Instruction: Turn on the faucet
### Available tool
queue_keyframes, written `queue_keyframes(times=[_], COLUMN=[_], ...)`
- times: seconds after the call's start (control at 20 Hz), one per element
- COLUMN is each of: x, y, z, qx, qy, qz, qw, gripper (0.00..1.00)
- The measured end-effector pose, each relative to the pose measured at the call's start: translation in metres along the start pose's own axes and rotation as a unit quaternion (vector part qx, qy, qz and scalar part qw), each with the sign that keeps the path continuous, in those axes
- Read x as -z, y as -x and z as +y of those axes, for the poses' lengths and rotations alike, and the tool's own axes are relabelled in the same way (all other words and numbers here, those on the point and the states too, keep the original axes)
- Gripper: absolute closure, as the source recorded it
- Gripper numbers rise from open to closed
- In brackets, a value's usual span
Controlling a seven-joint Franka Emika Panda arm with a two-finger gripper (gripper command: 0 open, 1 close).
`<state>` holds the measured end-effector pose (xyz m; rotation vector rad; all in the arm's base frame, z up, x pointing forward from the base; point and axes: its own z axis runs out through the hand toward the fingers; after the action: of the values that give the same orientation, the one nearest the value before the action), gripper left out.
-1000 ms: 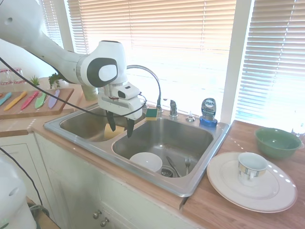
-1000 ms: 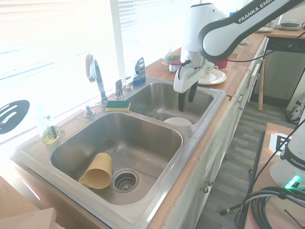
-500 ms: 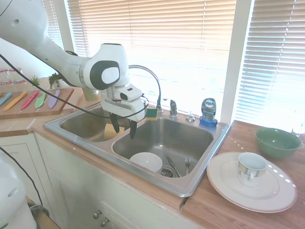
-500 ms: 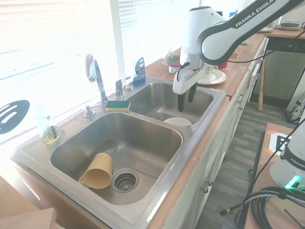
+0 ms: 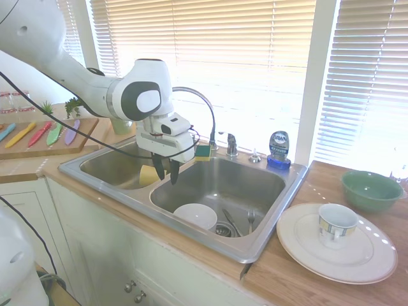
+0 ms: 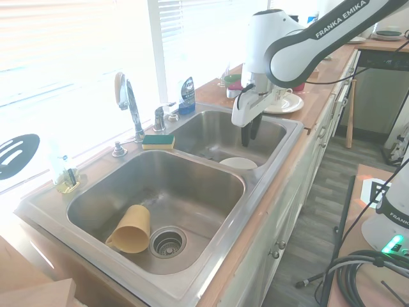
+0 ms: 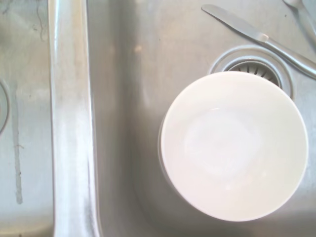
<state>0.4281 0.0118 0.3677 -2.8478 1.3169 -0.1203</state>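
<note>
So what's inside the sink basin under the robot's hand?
A white bowl, a knife and a fork lie in that basin, around the drain. The bowl covers part of the drain; what is under the bowl cannot be seen.

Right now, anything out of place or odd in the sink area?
Only the yellow cup: it lies tipped on its side by the drain of one basin. The white bowl, knife and faucet look ordinary; no water runs.

Gripper (image 5: pixel 165 173) fingers partly closed, now still well open, arm barely moved
</note>
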Motion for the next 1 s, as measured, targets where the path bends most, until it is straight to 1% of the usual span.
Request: queue_keyframes(times=[0.15,0.3,0.6,1.0], x=[-0.001,-0.003,-0.010,-0.023], y=[-0.004,-0.015,-0.052,-0.117], z=[-0.007,-0.023,-0.073,-0.135], qx=[-0.006,-0.013,-0.026,-0.054], qy=[-0.003,-0.009,-0.028,-0.052], qz=[0.015,0.021,0.025,0.027], qw=[0.9999,0.9997,0.9990,0.9968], gripper=[1.00,1.00,1.00,1.00])
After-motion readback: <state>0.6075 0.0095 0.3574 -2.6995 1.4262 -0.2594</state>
